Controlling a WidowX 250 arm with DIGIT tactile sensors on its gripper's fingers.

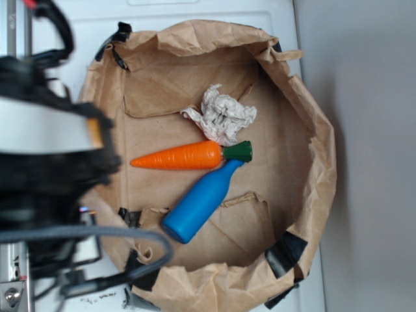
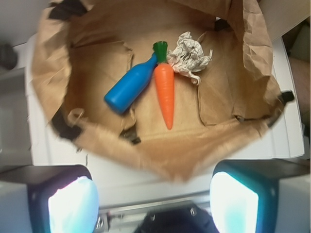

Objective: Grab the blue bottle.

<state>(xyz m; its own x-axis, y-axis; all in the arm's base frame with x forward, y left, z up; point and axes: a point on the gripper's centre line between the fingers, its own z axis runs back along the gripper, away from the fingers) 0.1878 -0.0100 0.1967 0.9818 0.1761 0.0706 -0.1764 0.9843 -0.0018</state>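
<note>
Judging blue bottle (image 2: 130,87) light, rigid, slippery; we'd pinch mid-body, clear of carrot (image 2: 165,94). Tool (image 2: 154,203) pads apart, empty.

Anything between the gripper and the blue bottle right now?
Only the paper rim lies between the open gripper and the blue bottle. The carrot lies beside the bottle, touching near its neck, crowding that side.

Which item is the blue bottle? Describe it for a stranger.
Look inside the brown paper bag lying opened out. On its floor the blue bottle lies on its side, neck touching the orange carrot. It is the only blue thing there.
</note>
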